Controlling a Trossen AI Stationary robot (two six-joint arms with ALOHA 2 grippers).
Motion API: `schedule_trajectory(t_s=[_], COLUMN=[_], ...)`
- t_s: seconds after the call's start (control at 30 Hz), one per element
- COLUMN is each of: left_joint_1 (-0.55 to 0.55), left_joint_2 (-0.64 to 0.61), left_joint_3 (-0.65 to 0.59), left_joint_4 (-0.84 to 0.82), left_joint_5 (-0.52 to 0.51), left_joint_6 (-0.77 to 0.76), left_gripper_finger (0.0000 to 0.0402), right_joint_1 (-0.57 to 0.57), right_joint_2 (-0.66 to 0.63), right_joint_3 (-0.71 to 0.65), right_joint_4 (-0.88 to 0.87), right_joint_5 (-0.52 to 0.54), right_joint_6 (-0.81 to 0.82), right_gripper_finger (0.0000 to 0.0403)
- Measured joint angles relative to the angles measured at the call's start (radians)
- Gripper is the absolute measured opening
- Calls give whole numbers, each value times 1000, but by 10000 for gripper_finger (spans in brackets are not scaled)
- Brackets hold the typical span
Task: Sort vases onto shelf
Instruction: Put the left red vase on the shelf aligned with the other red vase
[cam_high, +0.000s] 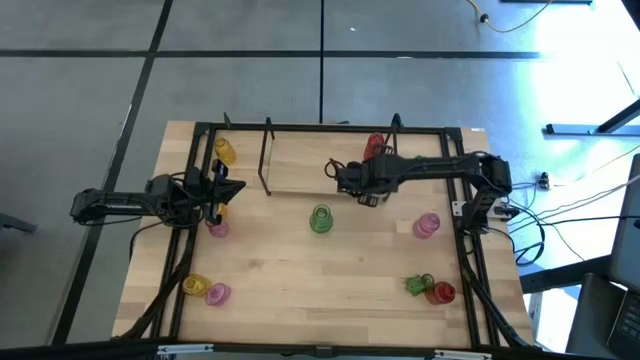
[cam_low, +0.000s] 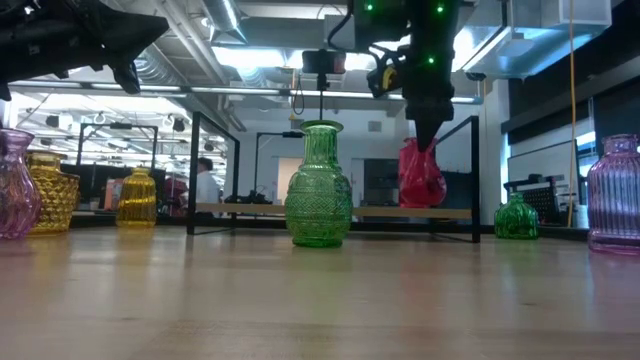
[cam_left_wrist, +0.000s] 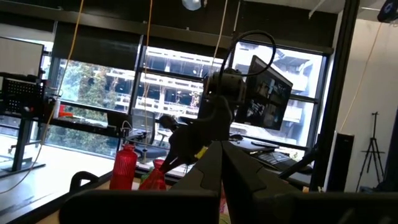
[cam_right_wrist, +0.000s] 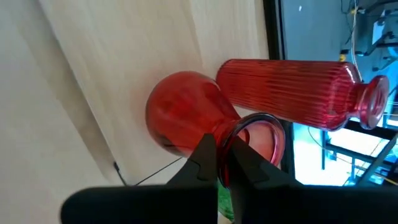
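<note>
My right gripper is shut on a round-bodied red vase over the right end of the shelf. A taller ribbed red vase stands close beside it on the board. In the low view the gripper comes down onto the red vase. My left gripper hovers shut and empty above the table's left side, between a yellow vase and a pink vase. A green vase stands mid-table in front of the shelf. My right gripper pinches the round red vase by the rim of its mouth, with one finger inside the opening and one outside. The fingers come from above, pointing down. The vase stays upright below them, base at the shelf board; whether it rests there I cannot tell.
A pink vase stands right of centre. A green and a red vase sit near the right front. A yellow and a pink one sit near the left front. Black upright frames bound the shelf.
</note>
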Motion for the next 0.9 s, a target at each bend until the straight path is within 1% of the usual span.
schedule_trajectory(t_s=[0.1,0.2,0.6,0.9], left_joint_1=[0,0,0,0], left_joint_2=[0,0,0,0], left_joint_3=[0,0,0,0], left_joint_4=[1,1,2,4], left_joint_5=[0,0,0,0], left_joint_6=[0,0,0,0], left_gripper_finger=[1,1,1,1], right_joint_1=[-20,-45,-77,-78], right_joint_2=[0,0,0,0], right_joint_3=[0,0,0,0], right_joint_4=[6,31,51,53], right_joint_5=[-11,-50,-53,-61], right_joint_6=[-9,-30,-61,-61], right_gripper_finger=[2,2,2,2])
